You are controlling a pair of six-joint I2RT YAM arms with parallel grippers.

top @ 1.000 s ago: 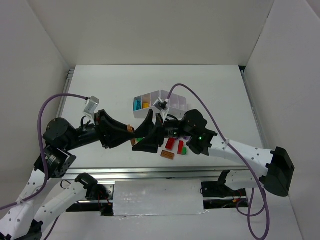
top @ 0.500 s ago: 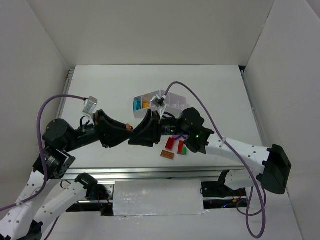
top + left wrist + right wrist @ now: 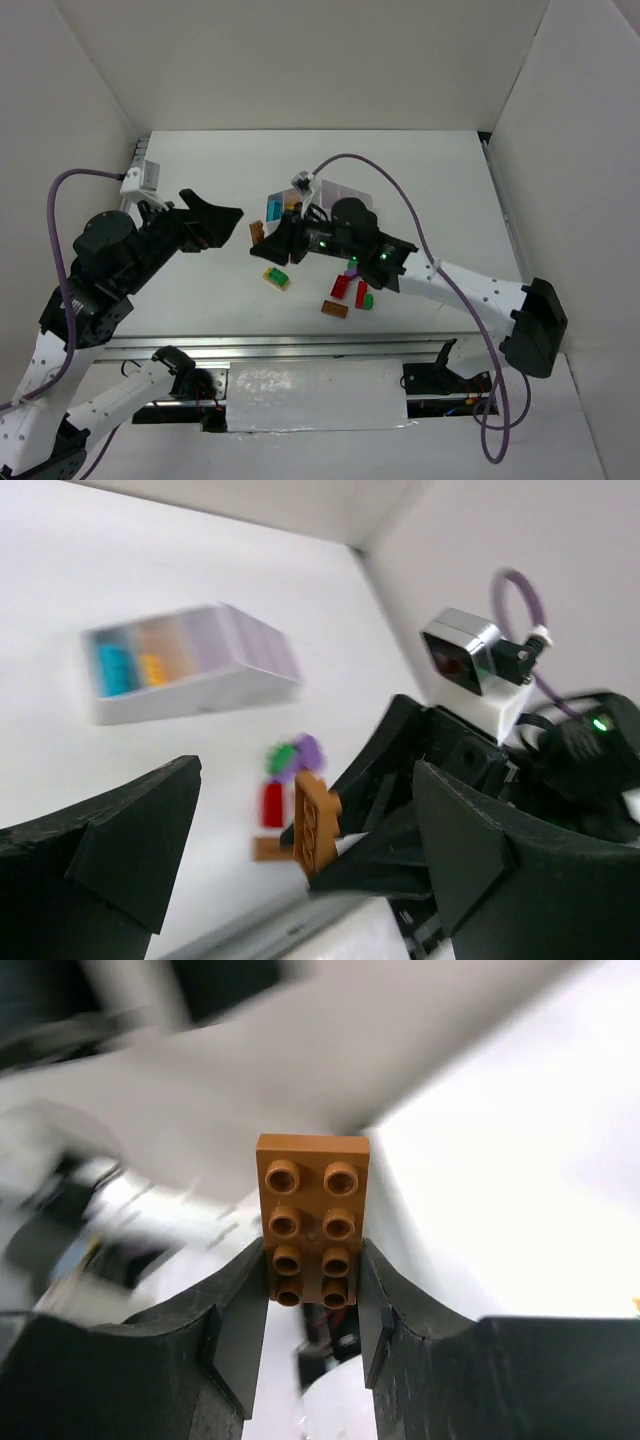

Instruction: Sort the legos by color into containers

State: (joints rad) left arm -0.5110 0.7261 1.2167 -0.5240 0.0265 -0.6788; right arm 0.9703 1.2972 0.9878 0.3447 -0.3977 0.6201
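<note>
An orange-brown lego (image 3: 258, 232) (image 3: 312, 1215) is pinched by its lower end between the fingers of my right gripper (image 3: 268, 243) (image 3: 312, 1295), held above the table. My left gripper (image 3: 222, 228) (image 3: 300, 850) stands open just to the left of it, fingers wide apart and touching nothing; in the left wrist view the same orange-brown lego (image 3: 314, 820) shows between them, gripped by the right gripper's black fingers. The white tray of containers (image 3: 345, 194) (image 3: 240, 670) lies behind, with a blue lego (image 3: 273, 208) and a yellow one (image 3: 291, 208) in its left compartments.
On the table lie a yellow lego (image 3: 276, 278), a red pair (image 3: 341, 286), a green one (image 3: 368, 301), a purple one (image 3: 351, 268) and another orange-brown one (image 3: 334, 309). The right arm crosses above part of the tray. White walls enclose the table.
The left gripper opened and drew back to the left. The right gripper shut on the orange-brown lego that the left one held and carried it toward the tray. A yellow lego now shows on the table.
</note>
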